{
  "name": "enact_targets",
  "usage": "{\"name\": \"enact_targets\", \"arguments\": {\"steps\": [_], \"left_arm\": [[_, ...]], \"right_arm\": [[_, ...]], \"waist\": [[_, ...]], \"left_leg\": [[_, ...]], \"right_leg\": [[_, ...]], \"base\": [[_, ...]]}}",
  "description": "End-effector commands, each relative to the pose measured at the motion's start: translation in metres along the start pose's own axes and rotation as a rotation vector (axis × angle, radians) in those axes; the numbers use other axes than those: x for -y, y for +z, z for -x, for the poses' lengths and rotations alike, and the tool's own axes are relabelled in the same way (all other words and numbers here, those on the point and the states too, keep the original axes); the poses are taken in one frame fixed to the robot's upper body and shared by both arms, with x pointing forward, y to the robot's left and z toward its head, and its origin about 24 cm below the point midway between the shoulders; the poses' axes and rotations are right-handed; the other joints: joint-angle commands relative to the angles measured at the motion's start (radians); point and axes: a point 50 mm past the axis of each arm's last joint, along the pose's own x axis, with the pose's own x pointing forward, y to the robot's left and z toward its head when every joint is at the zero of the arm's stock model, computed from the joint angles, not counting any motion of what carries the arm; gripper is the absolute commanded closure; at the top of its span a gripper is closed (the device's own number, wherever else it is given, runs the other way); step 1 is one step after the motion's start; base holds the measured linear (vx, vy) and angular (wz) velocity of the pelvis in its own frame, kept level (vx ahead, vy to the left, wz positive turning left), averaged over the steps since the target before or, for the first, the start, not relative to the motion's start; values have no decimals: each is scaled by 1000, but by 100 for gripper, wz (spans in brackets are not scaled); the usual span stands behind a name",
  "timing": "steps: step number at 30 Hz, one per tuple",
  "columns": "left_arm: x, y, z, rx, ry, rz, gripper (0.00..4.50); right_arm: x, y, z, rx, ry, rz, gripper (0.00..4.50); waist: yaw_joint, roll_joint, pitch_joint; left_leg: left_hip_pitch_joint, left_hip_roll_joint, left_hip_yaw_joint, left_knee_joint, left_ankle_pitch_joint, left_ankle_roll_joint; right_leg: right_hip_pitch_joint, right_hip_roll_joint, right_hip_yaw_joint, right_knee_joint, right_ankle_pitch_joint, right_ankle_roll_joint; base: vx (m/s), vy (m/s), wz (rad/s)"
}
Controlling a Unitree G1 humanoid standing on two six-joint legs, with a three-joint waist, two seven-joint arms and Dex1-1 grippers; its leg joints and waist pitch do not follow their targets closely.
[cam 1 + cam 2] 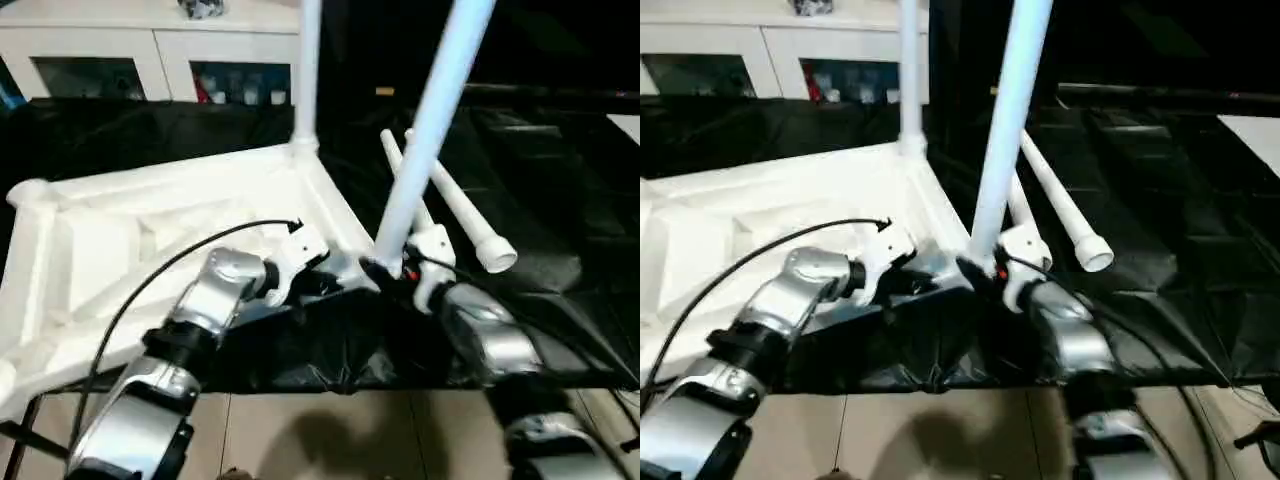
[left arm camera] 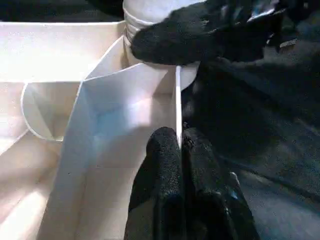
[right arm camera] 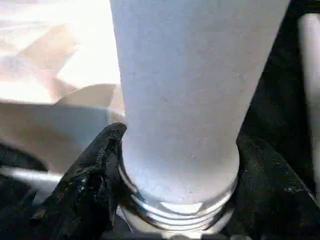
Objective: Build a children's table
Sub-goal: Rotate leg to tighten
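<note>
Two grippers are at work on your near right corner of the tabletop [image 1: 150, 230]. Your right gripper [image 3: 175, 195] is clenched around the thick end of a leg [image 1: 430, 120], its black fingers [image 3: 87, 175] on either side just above the threaded collar; the leg rises tilted up and away from that corner socket. Your left gripper [image 2: 179, 150] pinches the thin upright wall of the tabletop's rim just beside that socket, fingers closed on the wall. The tabletop lies underside up, ribs showing, on a black sheet [image 1: 560, 200]. A second leg [image 1: 306, 70] stands upright in the far right corner socket. Two more legs [image 1: 460, 215] lie side by side on the sheet just beyond your right gripper, right of the tabletop. A white cabinet [image 1: 150, 50] with glass doors stands behind.
</note>
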Motion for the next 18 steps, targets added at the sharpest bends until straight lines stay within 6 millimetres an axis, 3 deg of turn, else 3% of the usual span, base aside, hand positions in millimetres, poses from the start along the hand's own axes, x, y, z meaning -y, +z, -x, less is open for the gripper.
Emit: {"name": "enact_targets", "arguments": {"steps": [1,2,8,13,18], "left_arm": [[26,29,-26,108,-130,-42,450],[25,28,-22,116,-148,-55,450],[22,20,-6,119,-219,-89,450],[18,17,4,110,-265,-101,450],[12,13,17,77,-310,-120,450]], "right_arm": [[-50,6,-22,27,172,-24,143],[-50,9,-22,51,192,-71,108],[-36,10,-7,40,337,56,63],[-21,11,9,16,461,119,63],[-11,9,30,-65,667,194,63]], "waist": [[0,-1,-59],[-2,0,-59],[-2,0,-63],[5,1,-61],[23,-1,-60]], "left_leg": [[-3,26,-7,-67,-154,31],[-4,27,-7,-67,-152,39],[-8,26,-5,-61,-93,86],[-5,28,-3,-60,-103,100],[-2,31,-1,-59,-112,106]], "right_leg": [[46,-87,60,-90,-179,-184],[48,-88,61,-89,-165,-188],[56,-86,60,-76,-29,-225],[55,-87,61,-76,-35,-230],[53,-84,60,-78,-58,-223]], "base": [[0,0,0],[0,0,0],[0,0,0],[0,0,0],[0,0,0]]}}
